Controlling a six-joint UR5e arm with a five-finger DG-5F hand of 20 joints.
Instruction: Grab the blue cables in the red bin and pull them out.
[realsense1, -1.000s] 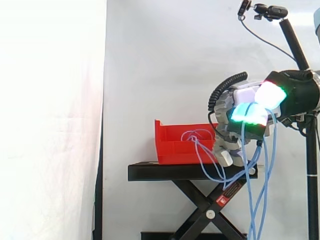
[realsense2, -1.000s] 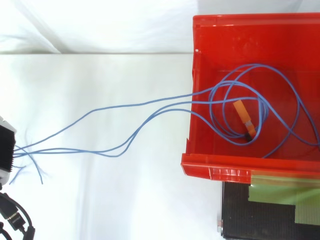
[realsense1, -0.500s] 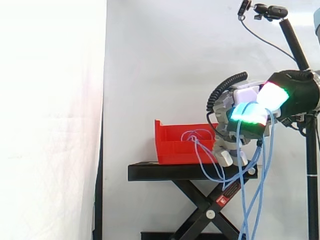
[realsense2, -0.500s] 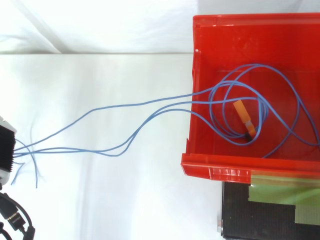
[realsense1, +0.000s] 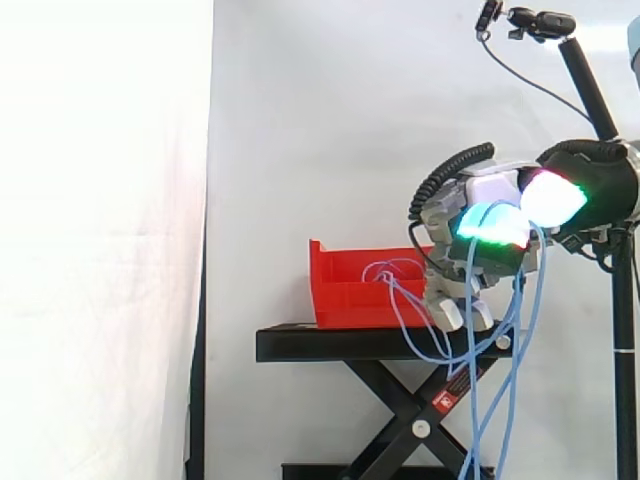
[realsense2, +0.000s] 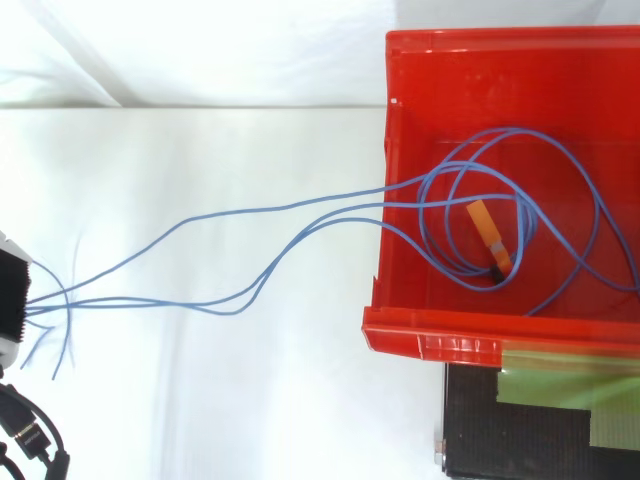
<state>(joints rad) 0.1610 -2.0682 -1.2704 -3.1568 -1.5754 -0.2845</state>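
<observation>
The blue cables (realsense2: 520, 200) lie partly coiled in loose loops on the floor of the red bin (realsense2: 430, 345), curling round a small orange tag (realsense2: 486, 232) with a dark end. From the coil, several strands climb over the bin's open-side wall and run across the pale floor to the hand (realsense2: 9, 300) at the far edge of the top view. Seen from the side, the strands leave the bin (realsense1: 350, 290), sag below the top of the black stand (realsense1: 380, 343), then rise into the hand (realsense1: 480, 192), which hangs beside the stand and above the level of the bin. Its fingertips (realsense1: 495, 225), glowing cyan and green, are curled in and pinch the strands, whose loose ends dangle straight down past the stand's scissor legs. Behind it all hangs the white curtain (realsense1: 330, 120).
</observation>
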